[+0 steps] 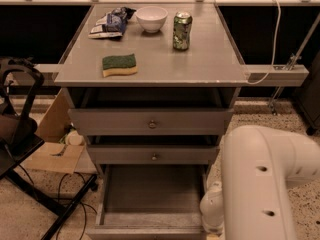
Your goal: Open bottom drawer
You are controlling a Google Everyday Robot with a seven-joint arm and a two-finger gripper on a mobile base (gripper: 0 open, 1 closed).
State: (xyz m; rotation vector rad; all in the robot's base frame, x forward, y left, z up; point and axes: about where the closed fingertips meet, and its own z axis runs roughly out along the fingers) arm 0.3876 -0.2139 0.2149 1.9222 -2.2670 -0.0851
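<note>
Drawer (150, 196) sits well out at 6 o'clock; gripper hides out of sight near 5, grip unknowable. Best pull straight, level.

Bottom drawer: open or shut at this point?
Open: the bottom drawer is pulled out, its grey inside showing. The gripper is out of view beyond the white arm.

- A robot test lab, by the look; a grey drawer unit (110, 120) stands on a speckled floor (20, 219);
- staged props on top: sponge (120, 64); white bowl (151, 18); green can (182, 30);
- white robot arm (270, 184) at lower right; its gripper hidden below the frame's edge;
- loose white cable (274, 29); cardboard (52, 156) on the floor.
</note>
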